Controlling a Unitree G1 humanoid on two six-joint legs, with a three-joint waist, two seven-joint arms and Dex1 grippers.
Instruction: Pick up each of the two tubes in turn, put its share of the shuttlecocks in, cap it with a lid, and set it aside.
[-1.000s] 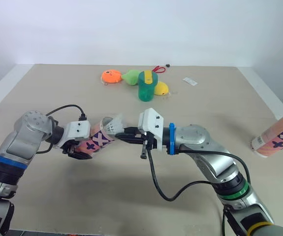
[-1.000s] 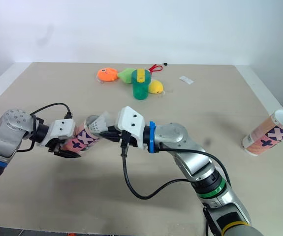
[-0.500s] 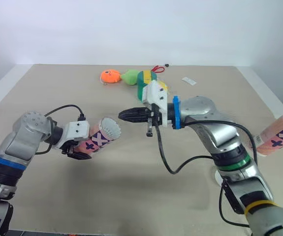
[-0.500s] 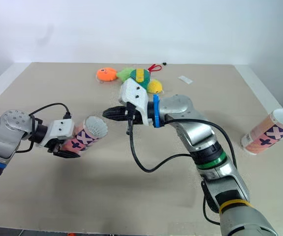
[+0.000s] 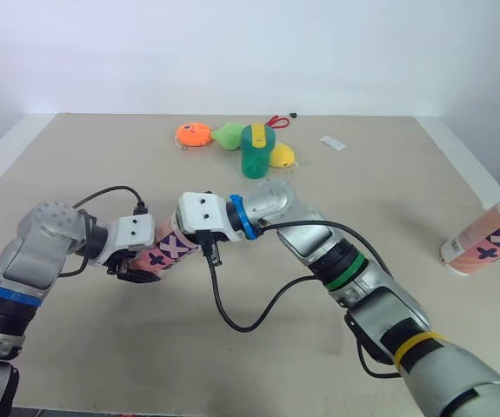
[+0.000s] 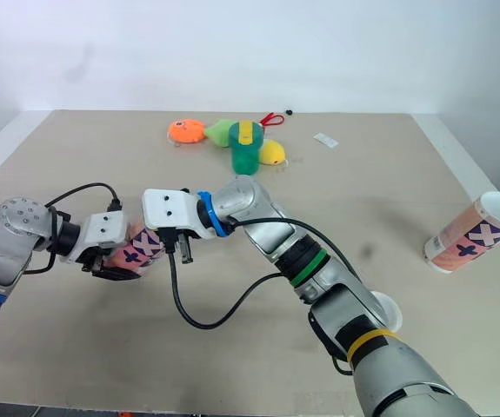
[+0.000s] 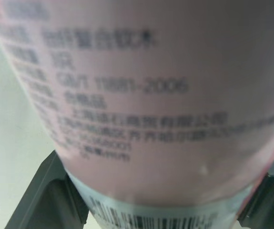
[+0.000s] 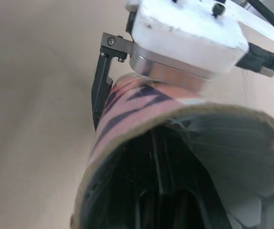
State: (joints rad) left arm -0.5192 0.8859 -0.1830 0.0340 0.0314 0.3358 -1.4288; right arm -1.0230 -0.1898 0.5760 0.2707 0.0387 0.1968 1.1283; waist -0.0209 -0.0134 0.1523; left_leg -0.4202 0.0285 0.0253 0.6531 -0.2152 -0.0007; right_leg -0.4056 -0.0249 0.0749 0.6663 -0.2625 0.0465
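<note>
Left gripper (image 5: pixel 145 266) is clamped on the tube (image 5: pixel 170 249). My jaws are spread just as wide as its body and pressed against both sides. In the left wrist view one black finger (image 7: pixel 51 195) shows on each side, down by the barcode end, with the printed pink wall right up against the camera.

The tube is lifted off the table (image 5: pixel 102 347), near and left of centre. It tilts, closed end towards my left arm, open mouth up and to the right.

Right gripper (image 8: pixel 158 152) reaches across from the right and its tip is inside that mouth. The white wrist block sits just outside the rim. Looking down the tube from the right wrist, it is dark inside, and white shuttlecock (image 8: pixel 227 171) feathers lie against one inner wall. My right jaws are shut in there; whether they are gripping those feathers, I cannot tell.

The second tube (image 5: pixel 486 247) stands upright at the right edge of the table, well apart from both arms, open end facing up.

At the far middle of the table stands a green cup (image 5: pixel 254 158), with an orange toy (image 5: pixel 195 135) to its left.

A white disc (image 6: pixel 389 306) peeks out from behind my right forearm, near right.
</note>
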